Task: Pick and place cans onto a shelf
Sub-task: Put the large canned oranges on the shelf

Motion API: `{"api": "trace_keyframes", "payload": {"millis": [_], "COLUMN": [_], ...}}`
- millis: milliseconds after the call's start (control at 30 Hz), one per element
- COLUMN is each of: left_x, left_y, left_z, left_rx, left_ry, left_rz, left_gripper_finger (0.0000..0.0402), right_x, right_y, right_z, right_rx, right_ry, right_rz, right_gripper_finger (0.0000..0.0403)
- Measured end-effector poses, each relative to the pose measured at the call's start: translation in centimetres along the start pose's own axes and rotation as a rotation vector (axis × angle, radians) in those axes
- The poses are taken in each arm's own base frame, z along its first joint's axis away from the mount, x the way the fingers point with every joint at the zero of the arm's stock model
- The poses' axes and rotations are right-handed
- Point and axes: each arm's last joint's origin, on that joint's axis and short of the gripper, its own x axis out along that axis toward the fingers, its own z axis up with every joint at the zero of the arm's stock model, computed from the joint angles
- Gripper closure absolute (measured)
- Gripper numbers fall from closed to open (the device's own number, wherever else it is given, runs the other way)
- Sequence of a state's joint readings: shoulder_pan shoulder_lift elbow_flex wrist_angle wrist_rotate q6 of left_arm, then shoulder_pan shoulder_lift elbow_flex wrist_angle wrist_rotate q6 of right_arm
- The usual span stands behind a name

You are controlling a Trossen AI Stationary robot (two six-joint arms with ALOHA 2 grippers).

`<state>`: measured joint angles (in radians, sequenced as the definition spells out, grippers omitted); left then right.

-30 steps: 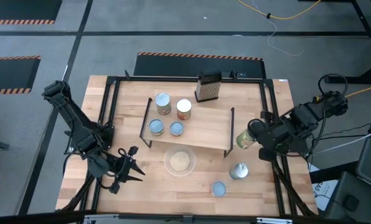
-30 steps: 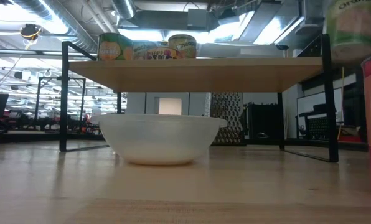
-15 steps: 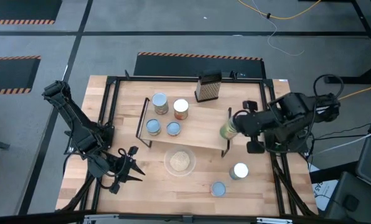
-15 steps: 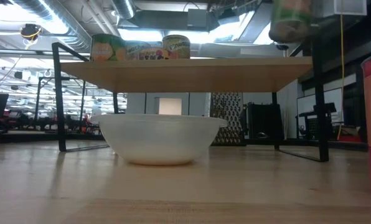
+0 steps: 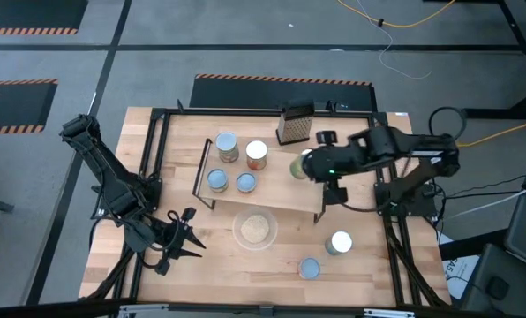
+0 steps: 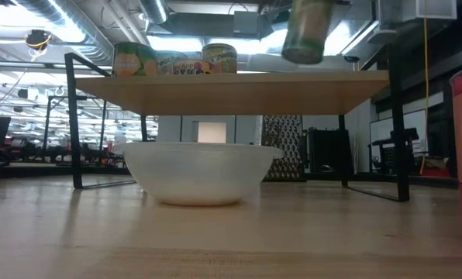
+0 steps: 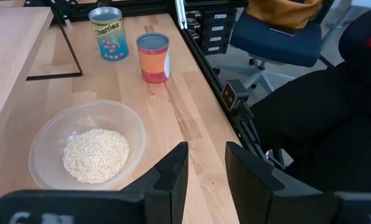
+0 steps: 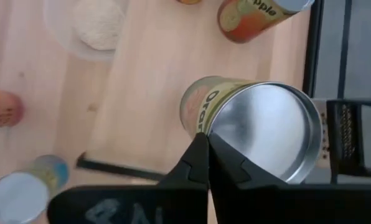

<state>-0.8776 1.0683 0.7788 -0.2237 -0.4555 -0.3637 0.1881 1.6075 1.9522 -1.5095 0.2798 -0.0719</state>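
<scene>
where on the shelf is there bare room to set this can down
The shelf is bare across its right half, under the can held by the right gripper. Its left end is crowded with four cans. The left gripper waits at the table's front-left.

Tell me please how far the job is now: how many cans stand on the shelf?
Four cans stand on the shelf. The right gripper holds a fifth can above it. Two cans wait on the table. The left gripper is idle by the table's front-left.
</scene>
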Motion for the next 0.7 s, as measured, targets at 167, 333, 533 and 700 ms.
{"api": "trace_keyframes", "payload": {"millis": [167,333,533,700], "left_x": [0.0,0.0,0.0,0.0], "left_y": [0.0,0.0,0.0,0.0], "left_z": [0.0,0.0,0.0,0.0], "left_rx": [0.000,0.000,0.000,0.001], "left_ry": [0.000,0.000,0.000,0.000], "left_rz": [0.000,-0.001,-0.001,0.000], "left_gripper_finger": [0.0301,0.0302,0.0302,0.0302], "right_x": [2.5,4.8,6.7,7.7], "right_y": [-1.1,-2.1,-3.1,-3.7], "right_z": [1.6,2.4,2.9,3.0], "right_rx": [-0.045,-0.056,-0.029,-0.040], "right_ry": [0.004,0.047,0.071,0.091], "right_rz": [-0.019,-0.022,0.019,0.022], "right_gripper_finger": [0.0403,0.0403,0.0403,0.0403]}}
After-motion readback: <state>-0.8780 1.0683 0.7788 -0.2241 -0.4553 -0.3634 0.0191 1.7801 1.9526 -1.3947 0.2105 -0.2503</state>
